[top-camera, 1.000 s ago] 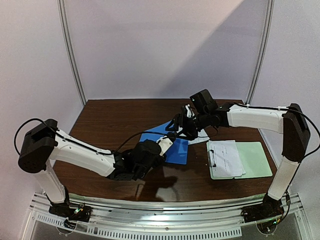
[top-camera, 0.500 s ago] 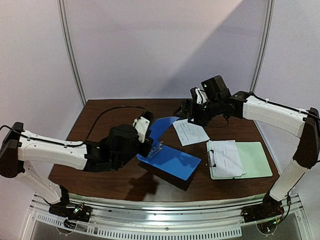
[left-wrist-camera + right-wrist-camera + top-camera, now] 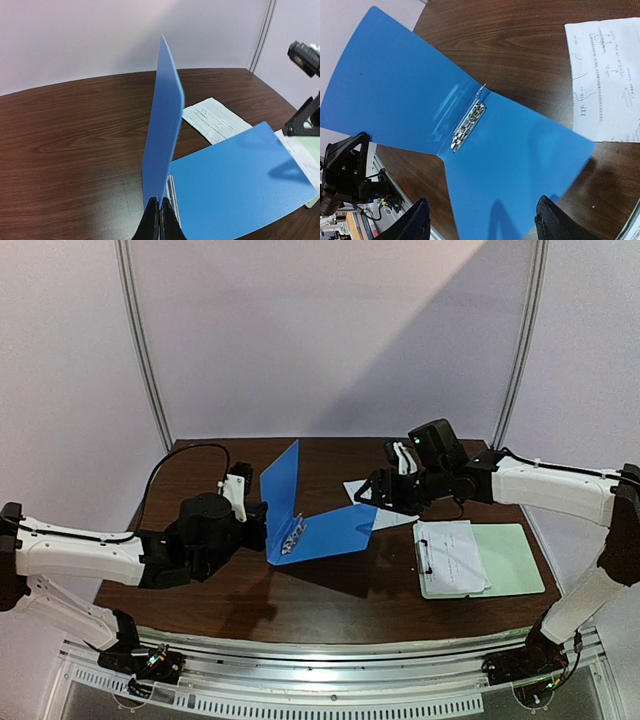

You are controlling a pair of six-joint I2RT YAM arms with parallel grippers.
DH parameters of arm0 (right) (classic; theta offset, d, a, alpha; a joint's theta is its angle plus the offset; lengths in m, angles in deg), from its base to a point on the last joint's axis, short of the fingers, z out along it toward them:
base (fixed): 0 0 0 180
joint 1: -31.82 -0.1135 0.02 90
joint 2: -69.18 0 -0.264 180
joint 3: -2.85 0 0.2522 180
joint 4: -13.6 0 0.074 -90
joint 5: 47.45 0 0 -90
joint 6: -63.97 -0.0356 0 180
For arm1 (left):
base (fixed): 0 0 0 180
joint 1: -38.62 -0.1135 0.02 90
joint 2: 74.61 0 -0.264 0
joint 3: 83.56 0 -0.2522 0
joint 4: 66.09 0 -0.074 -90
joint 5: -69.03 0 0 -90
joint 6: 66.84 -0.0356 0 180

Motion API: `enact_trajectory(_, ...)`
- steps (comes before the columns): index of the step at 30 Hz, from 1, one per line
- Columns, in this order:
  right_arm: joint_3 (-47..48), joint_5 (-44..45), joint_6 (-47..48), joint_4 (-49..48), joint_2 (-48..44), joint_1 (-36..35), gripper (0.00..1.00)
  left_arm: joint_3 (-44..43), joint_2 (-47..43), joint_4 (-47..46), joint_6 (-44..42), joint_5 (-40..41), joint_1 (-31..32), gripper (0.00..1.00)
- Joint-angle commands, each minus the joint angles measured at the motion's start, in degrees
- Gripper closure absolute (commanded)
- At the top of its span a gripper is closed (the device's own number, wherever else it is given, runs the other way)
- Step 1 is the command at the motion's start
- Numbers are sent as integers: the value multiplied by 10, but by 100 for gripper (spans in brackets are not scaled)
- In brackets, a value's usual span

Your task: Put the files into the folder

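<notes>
Blue plastic of the folder [image 3: 320, 525] stands open in a wide V on the dark wooden bench [image 3: 200, 470]. Its left cover [image 3: 165, 135] is lifted nearly upright and shows edge-on in the left wrist view. Its right cover [image 3: 520, 165] is tilted up off the wood, inside face up. Along the spine between the two covers sits a small metal clip [image 3: 467, 125].

The left gripper [image 3: 160, 215] is at the near end of the raised cover, close to the spine. Its two fingers are pressed together on the thin plastic edge and hold that cover up.

The right gripper [image 3: 368, 495] hangs over the far right corner of the right cover, fingers spread wide with nothing between them. Their shadows fall on the blue surface. Whether the tips touch the cover is hard to say, though they seem to be just above it.

Both files lie outside the folder. The loose sheet [image 3: 607, 80], white with faint printed lines, lies flat on the bench just beyond the right cover's far right corner, its near corner meeting that corner. The second sheet [image 3: 450, 555] rests to the right of the folder, apart from it, on top of a pale green clipboard [image 3: 515, 555].
</notes>
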Motion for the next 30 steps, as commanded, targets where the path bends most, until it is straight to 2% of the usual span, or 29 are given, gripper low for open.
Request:
enact_trajectory(1, -1, -34, 15, -41, 17, -35, 31, 14, -9, -13, 16, -5, -6, 100)
enact_trajectory(7, 36, -34, 23, -36, 93, -68, 43, 19, -15, -13, 25, -12, -6, 100)
enact_trajectory(12, 33, -47, 12, -66, 150, -78, 58, 43, -40, -21, 53, -8, -6, 100)
enact_trajectory(19, 78, -31, 21, -53, 249, -97, 64, 92, -92, -38, 86, -21, -16, 100)
enact_trajectory(25, 75, -13, 23, -41, 298, -98, 68, 140, -128, -43, 127, -38, -35, 100)
enact_trajectory(30, 67, -1, 24, -33, 317, -99, 69, 184, -181, -31, 174, -64, -87, 100)
